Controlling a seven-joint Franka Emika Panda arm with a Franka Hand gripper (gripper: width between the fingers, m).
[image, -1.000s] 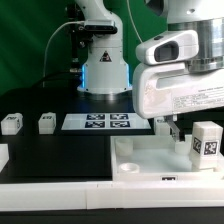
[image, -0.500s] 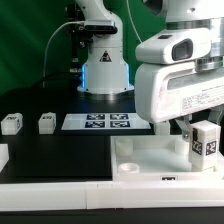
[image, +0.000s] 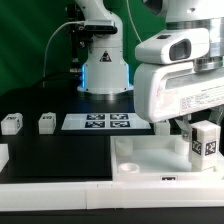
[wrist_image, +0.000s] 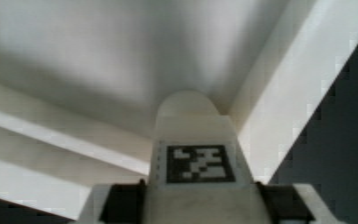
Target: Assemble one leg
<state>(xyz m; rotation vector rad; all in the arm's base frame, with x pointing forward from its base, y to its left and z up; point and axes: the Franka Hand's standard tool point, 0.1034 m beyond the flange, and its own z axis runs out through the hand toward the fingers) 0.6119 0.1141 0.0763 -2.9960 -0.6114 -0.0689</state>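
Observation:
My gripper [image: 196, 128] is shut on a leg [image: 206, 141], a small white block with a black-and-white tag, held upright over the far right part of the wide white tray [image: 150, 160]. In the wrist view the leg [wrist_image: 195, 150] stands between my two dark fingers [wrist_image: 123, 200], its rounded end pointing down at the tray's floor, in the corner. Whether the leg touches the tray cannot be told. Two more legs [image: 12, 123] [image: 46, 122] lie on the black table at the exterior view's left.
The marker board [image: 97, 122] lies flat behind the tray. A white part [image: 3, 156] sits at the exterior view's left edge. The robot base [image: 103, 70] stands at the back. A white table edge runs along the front.
The gripper turned and closed on the leg between one second and half a second ago; since then it has held still.

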